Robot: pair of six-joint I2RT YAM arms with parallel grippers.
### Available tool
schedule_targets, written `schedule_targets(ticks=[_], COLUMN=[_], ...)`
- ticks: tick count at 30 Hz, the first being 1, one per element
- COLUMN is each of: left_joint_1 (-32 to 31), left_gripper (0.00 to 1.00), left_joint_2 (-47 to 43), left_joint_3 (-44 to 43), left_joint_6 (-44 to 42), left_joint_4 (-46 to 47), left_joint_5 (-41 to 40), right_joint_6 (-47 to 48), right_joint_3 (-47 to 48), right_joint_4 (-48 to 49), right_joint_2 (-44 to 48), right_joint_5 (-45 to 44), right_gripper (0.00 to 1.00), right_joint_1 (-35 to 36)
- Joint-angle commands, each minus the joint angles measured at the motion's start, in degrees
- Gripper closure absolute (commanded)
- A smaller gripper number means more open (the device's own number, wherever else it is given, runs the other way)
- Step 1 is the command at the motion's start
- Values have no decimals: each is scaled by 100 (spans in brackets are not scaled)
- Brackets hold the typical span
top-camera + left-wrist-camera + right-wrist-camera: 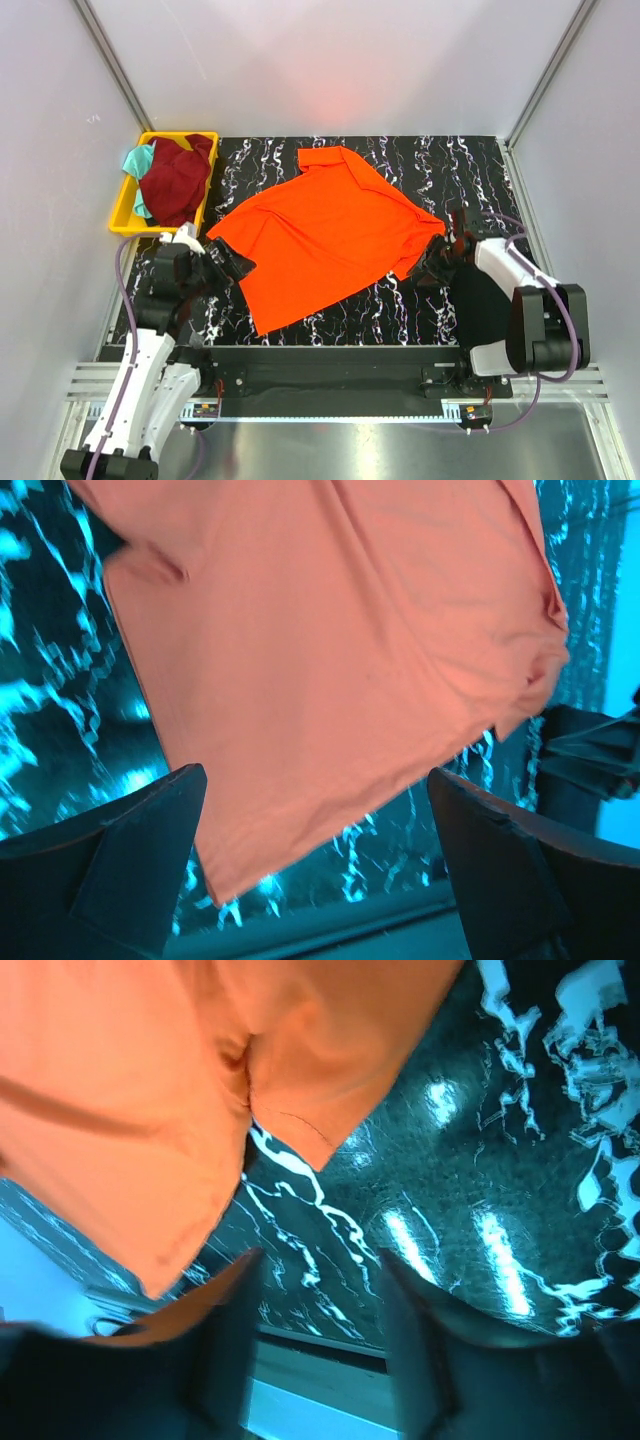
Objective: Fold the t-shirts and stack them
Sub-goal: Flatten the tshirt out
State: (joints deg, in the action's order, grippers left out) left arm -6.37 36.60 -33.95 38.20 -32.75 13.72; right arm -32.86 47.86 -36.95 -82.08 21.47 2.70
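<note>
- On my top feed, the orange t-shirt (325,235) lies spread open and slightly askew across the middle of the black marbled table (440,160), collar toward the far edge, one hem corner pointing at the arm bases.
- The left gripper (238,262) is raised above the shirt's left corner. From its own wrist camera I see both fingers (140,860) flung wide apart with nothing gripped; the cloth lies flat on the table beyond them.
- The right gripper (432,262) sits at the shirt's right sleeve, where the fabric bunches into a small fold.
- Through the right wrist camera, its fingers (425,1350) stand partway apart with bare marbled surface showing in the gap. A strip of orange lies along the other finger (the picture is blurred there, so I cannot tell if any cloth is pinched).
- The yellow bin (125,205) stands at the table's far-left corner, very close to the orange shirt.
- The maroon t-shirt (178,180) is crumpled inside the bin and fills most of it.
- The teal t-shirt (137,160) peeks out beside and beneath the maroon one, along the bin's left wall.
</note>
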Motion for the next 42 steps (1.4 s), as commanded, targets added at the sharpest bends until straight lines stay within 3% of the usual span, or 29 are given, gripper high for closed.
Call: schedule_targets(ticks=[1,7,10,13,16,20,25,36,42], left_joint_1=[13,-214,-1186,-1664,-2182,-2649,-3395,-3775,-3775], left_gripper=[1,1,1,2,15,21,14,16,17], left_joint_2=[-319,-478,-180,399,769,989,1366,1886,1833], left_joint_3=[135,21,-128,-208,-270,-208,-296,-612,-630], left_joint_6=[723,892,716,681,681,707,672,514,469], left_joint_4=[-536,-1118,-1163,-1146,-1137,-1128,-1067,-829,-890], left_joint_5=[483,203,-403,-782,-1045,-1362,-1679,-1741,-1723], right_joint_6=[-843,-1258,-1196,-1275,-1460,-1600,-1811,-2408,-2787], right_joint_3=[-592,-1103,-1068,-989,-936,-752,-646,-654,-646], right_joint_4=[688,1155,1137,1129,1146,1304,1506,1743,1875], right_joint_2=[368,387,229,27,-132,-308,-597,-1091,-1187], right_joint_5=[-223,-152,-152,-144,-222,-460,-618,-732,-873], right_gripper=[54,53,53,52,53,53,53,55,69], right_joint_1=[-6,-6,-6,11,90,108,143,345,372])
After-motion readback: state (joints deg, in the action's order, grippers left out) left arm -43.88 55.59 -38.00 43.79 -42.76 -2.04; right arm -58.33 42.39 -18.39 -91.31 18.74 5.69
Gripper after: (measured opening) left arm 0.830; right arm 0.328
